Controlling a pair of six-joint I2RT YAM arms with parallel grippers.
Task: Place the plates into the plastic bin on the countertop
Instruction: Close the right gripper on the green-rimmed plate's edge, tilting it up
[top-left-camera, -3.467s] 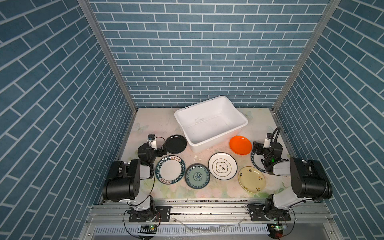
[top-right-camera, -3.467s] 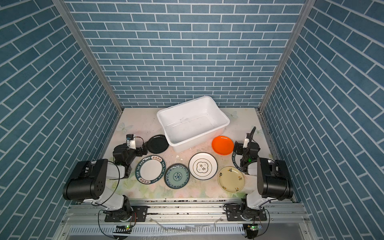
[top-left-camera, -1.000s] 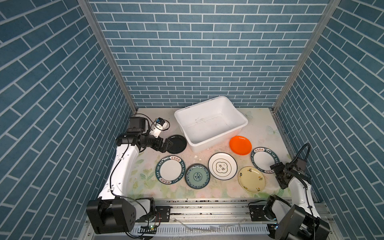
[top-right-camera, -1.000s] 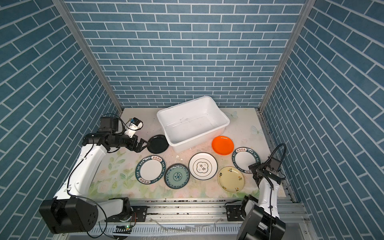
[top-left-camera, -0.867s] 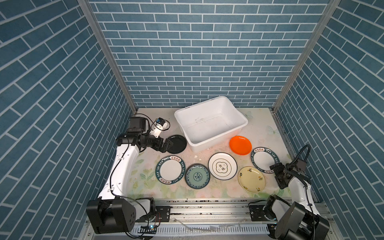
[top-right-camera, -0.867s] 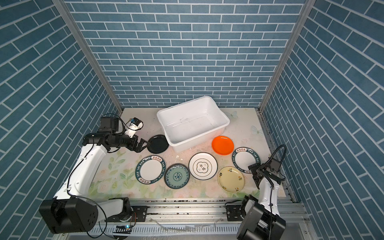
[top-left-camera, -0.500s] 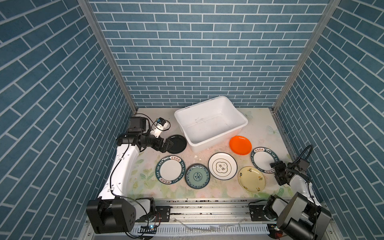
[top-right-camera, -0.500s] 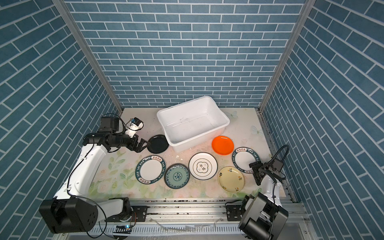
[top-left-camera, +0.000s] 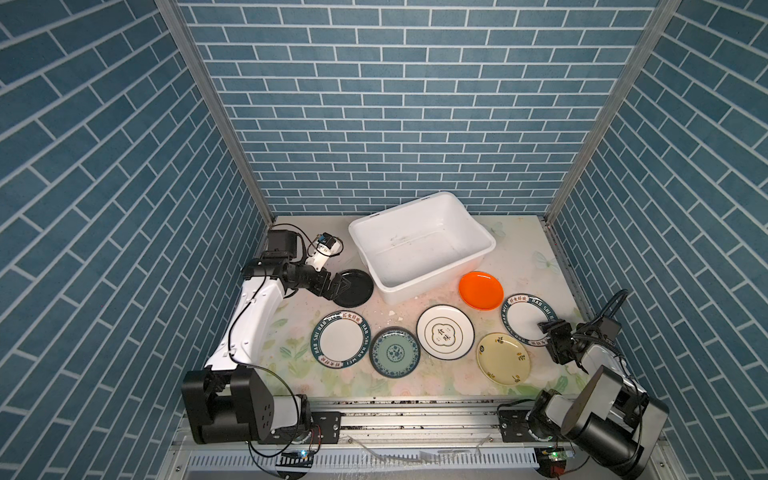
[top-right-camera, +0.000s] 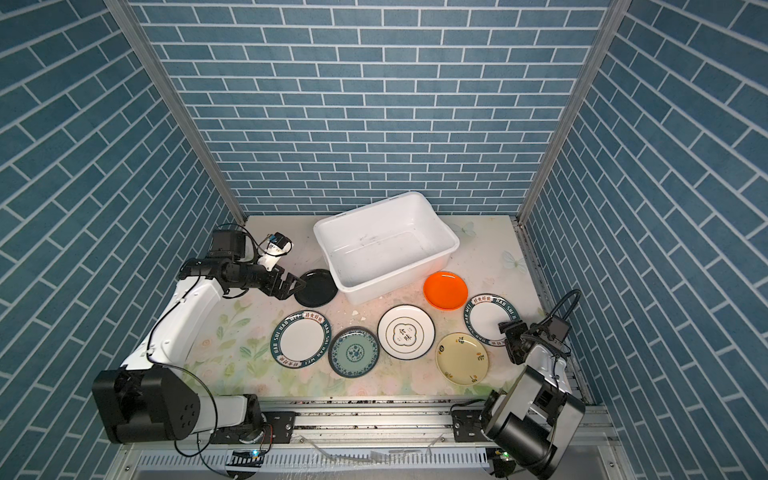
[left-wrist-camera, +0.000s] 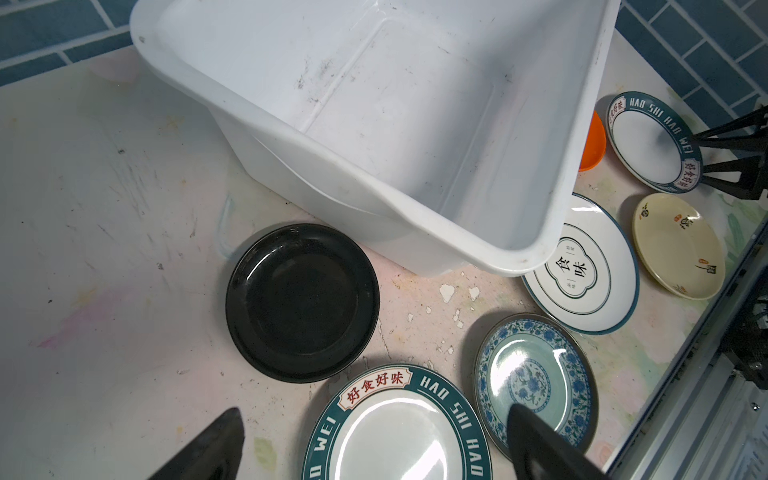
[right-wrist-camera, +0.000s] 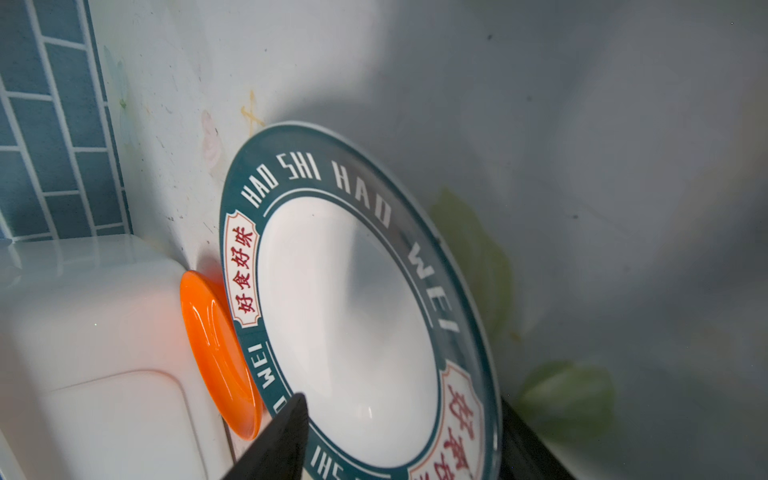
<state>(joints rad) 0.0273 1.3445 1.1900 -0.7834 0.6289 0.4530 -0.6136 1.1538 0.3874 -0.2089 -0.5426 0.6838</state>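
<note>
One orange round plate (top-left-camera: 481, 290) crowds my teal-rimmed white lettered plate (top-left-camera: 524, 316). The right gripper (top-left-camera: 548, 338) straddles its rim, fingers parted; the left gripper (top-left-camera: 338, 289) gapes.

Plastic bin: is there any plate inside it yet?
No, the plastic bin shows only its bare, scuffed white floor in both top views, with nothing lying in it.

The left gripper (top-right-camera: 296, 289) is hanging at the left edge of the black plate (top-right-camera: 318, 286) with jaws spread wide. That plate is lying just beside the plastic bin (top-right-camera: 365, 293). The right gripper (top-right-camera: 509, 338) is sitting at the near edge of the right-hand lettered plate (top-right-camera: 488, 311), which is lying on the countertop (top-right-camera: 486, 266) just beside the orange plate (top-right-camera: 444, 290).
</note>
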